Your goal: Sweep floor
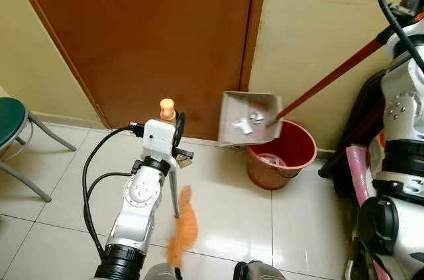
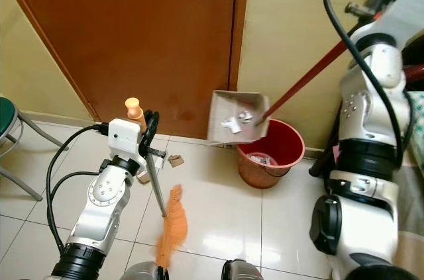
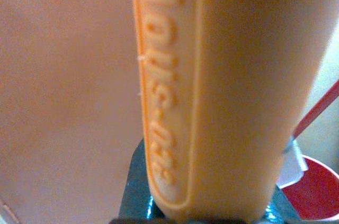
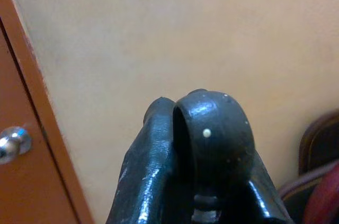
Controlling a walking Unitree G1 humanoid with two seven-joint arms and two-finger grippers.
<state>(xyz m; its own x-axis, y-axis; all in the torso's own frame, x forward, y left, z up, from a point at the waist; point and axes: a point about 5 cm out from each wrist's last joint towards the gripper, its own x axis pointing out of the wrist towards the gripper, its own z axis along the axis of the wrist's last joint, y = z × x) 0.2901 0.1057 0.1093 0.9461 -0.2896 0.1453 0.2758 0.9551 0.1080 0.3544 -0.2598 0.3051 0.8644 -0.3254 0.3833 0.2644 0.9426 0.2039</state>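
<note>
Dustpan (image 1: pixel 248 118) with paper scraps hangs tilted over the red bucket (image 1: pixel 283 153), its red handle clamped in the right gripper (image 4: pixel 198 144); left gripper (image 1: pixel 177 136) clasps the orange broom (image 1: pixel 181 227) near the handle's top.

Pale glossy tiled floor (image 2: pixel 218 227): red bucket (image 2: pixel 270 154) standing by the wall, brown scraps (image 2: pixel 175 160) near the door, orange broom bristles (image 2: pixel 171 228) touching tiles, chair legs (image 1: pixel 30 161) at left
</note>
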